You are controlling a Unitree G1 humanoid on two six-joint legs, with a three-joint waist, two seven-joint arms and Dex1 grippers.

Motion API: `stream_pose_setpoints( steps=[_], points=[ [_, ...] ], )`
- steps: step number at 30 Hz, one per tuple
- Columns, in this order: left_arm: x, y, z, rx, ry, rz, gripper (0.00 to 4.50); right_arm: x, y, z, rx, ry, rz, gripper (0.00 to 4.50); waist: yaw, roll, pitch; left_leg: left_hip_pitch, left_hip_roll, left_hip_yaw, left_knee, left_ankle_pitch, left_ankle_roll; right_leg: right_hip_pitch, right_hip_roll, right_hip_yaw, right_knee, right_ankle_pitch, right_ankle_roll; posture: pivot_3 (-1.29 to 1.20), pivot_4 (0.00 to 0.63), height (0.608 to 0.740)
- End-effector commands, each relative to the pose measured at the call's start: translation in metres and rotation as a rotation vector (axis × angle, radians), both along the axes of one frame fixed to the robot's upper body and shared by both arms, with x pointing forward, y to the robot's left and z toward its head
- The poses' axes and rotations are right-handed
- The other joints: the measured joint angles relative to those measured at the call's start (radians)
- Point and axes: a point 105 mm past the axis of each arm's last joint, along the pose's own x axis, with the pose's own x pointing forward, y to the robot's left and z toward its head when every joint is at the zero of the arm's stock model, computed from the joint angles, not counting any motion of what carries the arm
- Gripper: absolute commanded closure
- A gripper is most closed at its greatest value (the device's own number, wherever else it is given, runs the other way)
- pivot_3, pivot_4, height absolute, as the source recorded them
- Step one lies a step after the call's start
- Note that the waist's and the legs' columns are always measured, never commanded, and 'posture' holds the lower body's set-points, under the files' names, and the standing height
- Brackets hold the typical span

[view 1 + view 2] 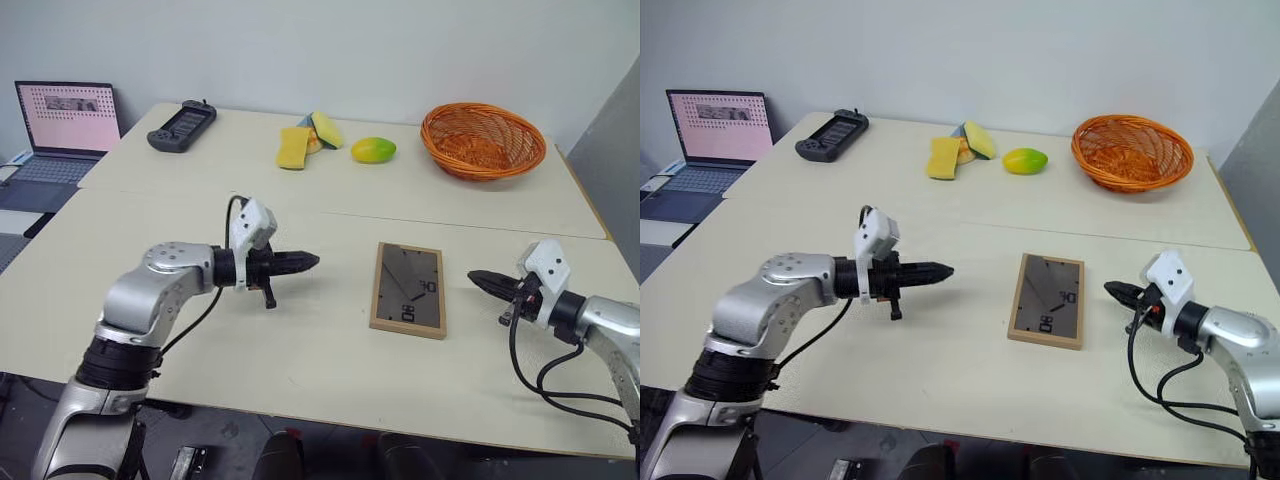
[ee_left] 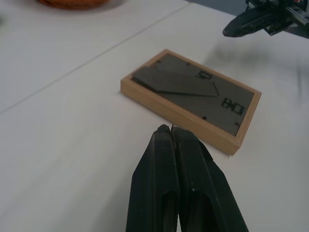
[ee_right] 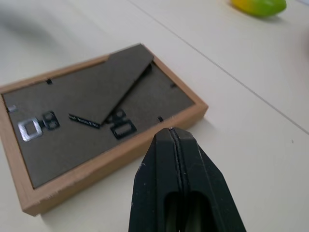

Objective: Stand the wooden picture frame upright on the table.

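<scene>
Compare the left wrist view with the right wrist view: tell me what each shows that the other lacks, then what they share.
Left wrist view alone: the shut left claw in front, the right claw beyond the frame, and the edge of the orange basket.

Right wrist view alone: the shut right claw in front, and a mango farther off.

Both: the frame lying flat on the table, grey back up, its stand flap folded against the back. Neither claw touches it.
</scene>
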Motion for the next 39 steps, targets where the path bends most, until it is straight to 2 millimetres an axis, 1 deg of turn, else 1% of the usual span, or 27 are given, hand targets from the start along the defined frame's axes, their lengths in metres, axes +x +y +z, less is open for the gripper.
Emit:
stream_pose_setpoints(
  steps=[1, 3, 5, 7, 9, 13, 14, 18, 20, 26, 31, 39],
  points=[
    [0.001, -0.006, 0.005, 0.046, -0.096, -0.061, 4.46, -0.002, 0.000, 0.007, 0.001, -0.044, -0.011, 4.50, -0.001, 0.000, 0.000, 0.000, 0.000, 0.000, 0.000, 0.000, 0.000, 0.000, 0.000, 0.000, 0.000, 0.000, 0.000, 0.00, 0.150, 0.740],
    [0.003, -0.007, 0.006, 0.049, -0.099, -0.075, 4.46, -0.002, -0.001, 0.005, 0.014, -0.034, -0.024, 4.50, -0.001, 0.000, 0.000, 0.000, 0.000, 0.000, 0.000, 0.000, 0.000, -0.001, 0.000, 0.000, 0.001, 0.000, 0.000, 0.00, 0.150, 0.740],
    [0.010, -0.008, 0.005, 0.049, -0.102, -0.077, 4.46, -0.002, -0.003, -0.004, 0.015, -0.004, -0.046, 4.50, 0.000, 0.000, 0.000, 0.000, 0.000, 0.000, 0.000, 0.000, 0.000, -0.001, 0.000, 0.000, 0.001, 0.000, 0.000, 0.00, 0.150, 0.740],
    [0.018, -0.010, 0.000, 0.067, -0.120, -0.071, 4.46, -0.002, -0.005, -0.016, -0.028, 0.021, -0.052, 4.50, 0.000, 0.000, 0.000, 0.000, -0.001, 0.000, 0.000, 0.000, 0.001, -0.001, 0.000, 0.000, 0.001, 0.000, 0.000, 0.00, 0.150, 0.740],
    [0.026, -0.015, -0.007, 0.070, -0.127, -0.061, 4.46, 0.005, -0.003, -0.021, -0.026, 0.019, -0.071, 4.50, 0.000, 0.000, 0.000, 0.000, -0.001, 0.000, 0.000, 0.000, 0.001, -0.001, 0.000, 0.000, 0.001, 0.000, 0.000, 0.00, 0.150, 0.740],
    [0.043, -0.031, -0.021, 0.053, -0.116, -0.047, 4.46, 0.022, 0.003, -0.020, -0.005, -0.017, -0.114, 4.50, -0.002, 0.000, 0.000, 0.000, -0.001, 0.000, 0.001, 0.001, 0.001, -0.001, 0.000, 0.001, 0.001, 0.000, 0.000, 0.00, 0.150, 0.740],
    [0.044, -0.033, -0.022, 0.052, -0.115, -0.047, 4.46, 0.023, 0.003, -0.019, -0.005, -0.022, -0.118, 4.50, -0.003, 0.000, 0.000, 0.000, -0.002, 0.000, 0.001, 0.001, 0.001, -0.001, 0.000, 0.001, 0.002, 0.000, 0.000, 0.00, 0.150, 0.740],
    [0.050, -0.056, -0.035, 0.071, -0.115, -0.100, 4.46, 0.037, 0.006, -0.017, 0.003, -0.058, -0.177, 4.50, -0.001, 0.000, 0.000, -0.001, -0.002, 0.000, 0.000, 0.001, 0.001, -0.002, 0.000, 0.001, 0.002, 0.000, 0.000, 0.00, 0.150, 0.740],
    [0.053, -0.062, -0.037, 0.074, -0.120, -0.114, 4.46, 0.038, 0.008, -0.018, 0.003, -0.059, -0.184, 4.50, 0.000, 0.000, 0.000, -0.002, -0.002, -0.001, 0.000, 0.001, 0.001, -0.002, 0.000, 0.000, 0.002, 0.000, 0.000, 0.00, 0.150, 0.740],
    [0.057, -0.075, -0.037, 0.066, -0.125, -0.151, 4.46, 0.034, 0.015, -0.020, 0.017, -0.059, -0.183, 4.50, 0.000, 0.000, 0.000, -0.004, -0.003, -0.002, 0.001, 0.001, 0.001, -0.003, -0.001, 0.000, 0.002, 0.000, 0.000, 0.00, 0.150, 0.740],
    [0.054, -0.083, -0.037, 0.059, -0.120, -0.186, 4.46, 0.029, 0.018, -0.026, 0.026, -0.046, -0.199, 4.50, -0.001, 0.000, 0.000, -0.004, -0.003, -0.002, 0.001, 0.001, 0.002, -0.002, -0.001, 0.000, 0.002, 0.000, 0.000, 0.00, 0.150, 0.740],
    [0.049, -0.085, -0.039, 0.060, -0.111, -0.210, 4.46, 0.024, 0.043, -0.032, 0.066, -0.026, -0.165, 4.50, -0.002, 0.000, 0.000, -0.004, -0.003, -0.002, 0.001, 0.001, 0.002, -0.002, 0.000, 0.000, 0.002, 0.000, 0.000, 0.00, 0.150, 0.740]
  ],
)
